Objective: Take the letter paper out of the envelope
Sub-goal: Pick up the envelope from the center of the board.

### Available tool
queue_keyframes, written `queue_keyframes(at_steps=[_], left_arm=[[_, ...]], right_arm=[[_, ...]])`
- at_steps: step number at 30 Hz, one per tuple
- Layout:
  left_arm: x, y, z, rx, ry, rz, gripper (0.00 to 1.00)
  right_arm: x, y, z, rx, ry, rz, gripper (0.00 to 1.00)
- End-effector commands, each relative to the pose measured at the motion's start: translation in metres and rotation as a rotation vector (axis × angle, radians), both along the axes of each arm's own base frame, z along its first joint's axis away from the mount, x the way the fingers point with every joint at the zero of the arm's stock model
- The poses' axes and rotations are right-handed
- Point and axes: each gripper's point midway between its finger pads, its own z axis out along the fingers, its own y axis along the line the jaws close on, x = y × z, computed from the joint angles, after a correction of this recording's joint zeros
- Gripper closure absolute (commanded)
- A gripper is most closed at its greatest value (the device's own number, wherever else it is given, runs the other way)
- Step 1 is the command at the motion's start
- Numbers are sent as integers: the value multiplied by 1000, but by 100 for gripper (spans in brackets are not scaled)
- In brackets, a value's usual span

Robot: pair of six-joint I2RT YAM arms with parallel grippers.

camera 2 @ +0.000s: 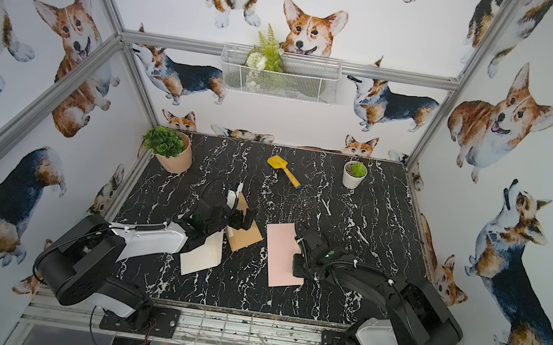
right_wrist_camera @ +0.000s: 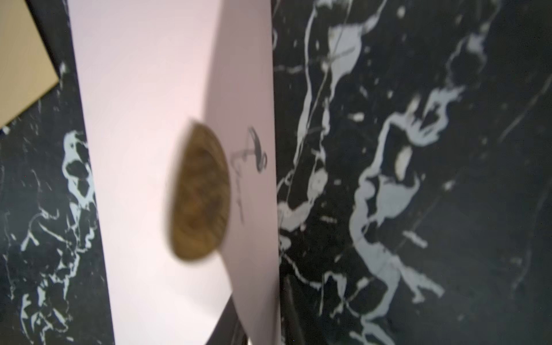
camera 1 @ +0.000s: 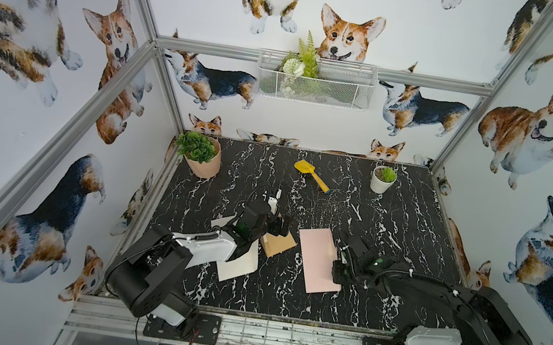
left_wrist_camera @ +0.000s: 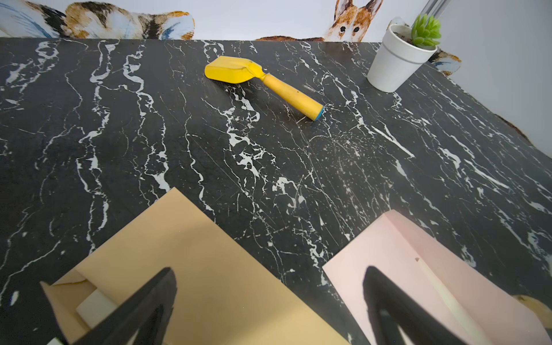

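A pink envelope [camera 1: 316, 263] [camera 2: 282, 254] lies mid-table. Its flap [right_wrist_camera: 248, 89], with a round gold seal [right_wrist_camera: 200, 191], stands lifted. My right gripper [camera 1: 339, 256] [right_wrist_camera: 260, 322] is closing on that flap at the envelope's right edge. A pale strip [left_wrist_camera: 442, 292] shows under the flap; I cannot tell if it is the letter paper. To the left lies a tan envelope [camera 1: 280, 244] [left_wrist_camera: 194, 254] with a white slip [left_wrist_camera: 95, 307] in its open end. My left gripper [camera 1: 277, 226] [left_wrist_camera: 268, 271] hovers open over it. A cream sheet [camera 1: 238, 264] lies partly under the left arm.
A yellow scoop [camera 1: 310, 175] lies towards the back. A white pot [camera 1: 383, 180] stands back right, and a pink pot with a plant [camera 1: 202, 155] back left. A wire basket [camera 1: 315, 79] hangs on the rear wall.
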Motion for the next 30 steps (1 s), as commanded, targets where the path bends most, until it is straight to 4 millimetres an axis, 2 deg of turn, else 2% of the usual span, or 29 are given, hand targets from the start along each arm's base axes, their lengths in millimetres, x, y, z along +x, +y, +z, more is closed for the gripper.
queue_keyframes(at_steps=[1, 5, 7, 10, 11, 15, 18, 20, 21, 22, 23, 26, 30], left_arm=[[7, 17, 3, -33, 7, 126, 0], [12, 38, 0, -62, 26, 242, 0], [12, 36, 0, -102, 35, 216, 0], [9, 19, 9, -160, 23, 116, 5], [7, 11, 14, -188, 14, 65, 6], [-19, -30, 55, -396, -119, -237, 9], [-29, -42, 73, -574, -158, -366, 10], [-26, -49, 69, -675, -89, -432, 18], [-25, -55, 67, -704, -33, -488, 31], [-23, -62, 66, -721, 3, -532, 44], [-24, -69, 67, -728, 24, -577, 50], [-21, -66, 59, -722, 31, -542, 49], [-24, -58, 63, -673, -29, -516, 51]], right_arm=[[12, 7, 20, 4, -51, 35, 98], [18, 5, 59, 49, -177, 54, 100], [20, 0, 83, 69, -246, 50, 100], [18, -3, 123, 142, -364, 70, 100], [18, -3, 128, 154, -379, 74, 100], [13, 1, 164, 241, -471, 120, 100], [10, 11, 189, 331, -514, 147, 100], [7, 21, 208, 412, -536, 177, 100], [6, 27, 216, 449, -549, 194, 100], [5, 29, 220, 466, -556, 205, 100], [5, 31, 223, 481, -566, 213, 100], [8, 30, 219, 456, -576, 207, 100], [12, 32, 208, 427, -560, 217, 100]])
